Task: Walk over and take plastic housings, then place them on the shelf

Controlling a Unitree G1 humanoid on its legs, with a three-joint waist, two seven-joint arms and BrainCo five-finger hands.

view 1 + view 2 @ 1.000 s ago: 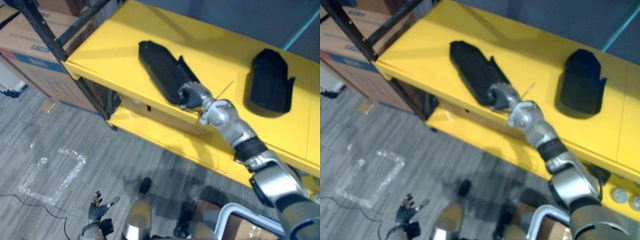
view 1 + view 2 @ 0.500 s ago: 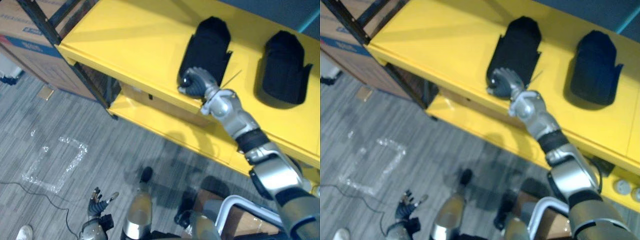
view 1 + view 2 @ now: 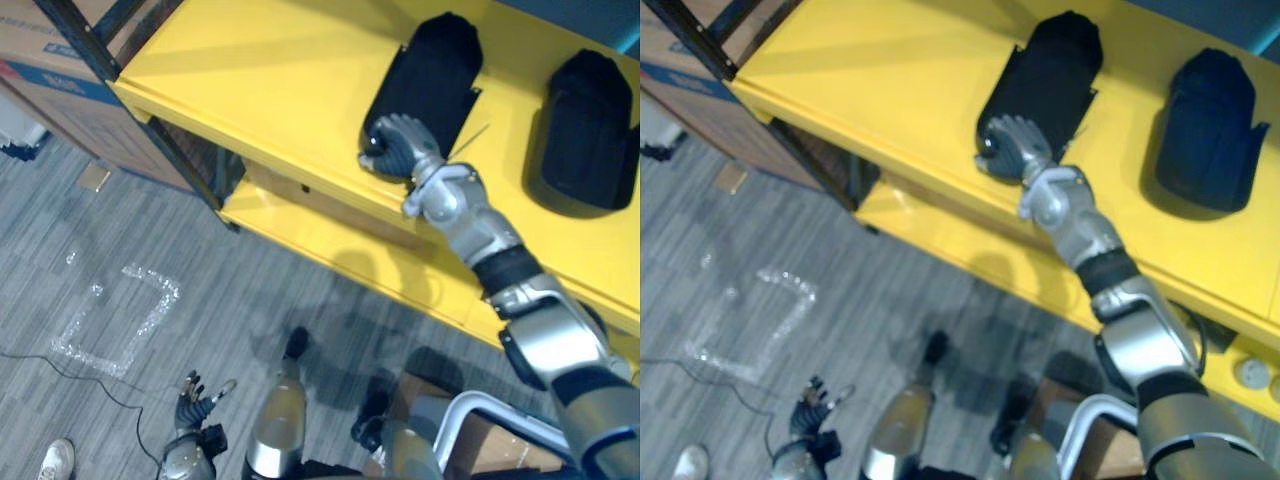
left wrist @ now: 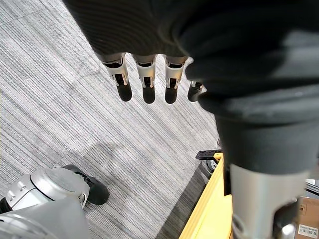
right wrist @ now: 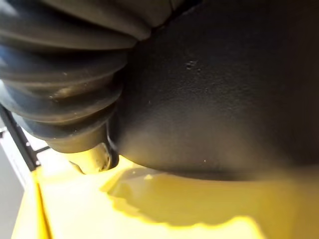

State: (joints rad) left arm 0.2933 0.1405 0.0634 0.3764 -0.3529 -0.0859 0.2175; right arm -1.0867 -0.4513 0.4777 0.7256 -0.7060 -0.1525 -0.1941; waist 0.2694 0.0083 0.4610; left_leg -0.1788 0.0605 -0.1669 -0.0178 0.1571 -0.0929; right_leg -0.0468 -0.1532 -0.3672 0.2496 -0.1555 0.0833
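R arm: silver-grey rounded shells, dark band mid-forearm, 2nd dark band toward 5 o'clock. R hand: silver fingers. R wrist cover: dark, ribbed, bellows-like folds. L hand at 7 o'clock: silver fingers w/ dark tips. L fingers close up: silver segments w/ dark cut-outs, rounded dark tips. L cover: matte black, finely ribbed.

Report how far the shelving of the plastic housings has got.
Done: one black housing lies on the yellow shelf, free of either hand. In hand: the other housing also lies flat on the shelf, the right hand curled on its near end. Left: letting go of it; the left hand hangs open over the floor, holding nothing.
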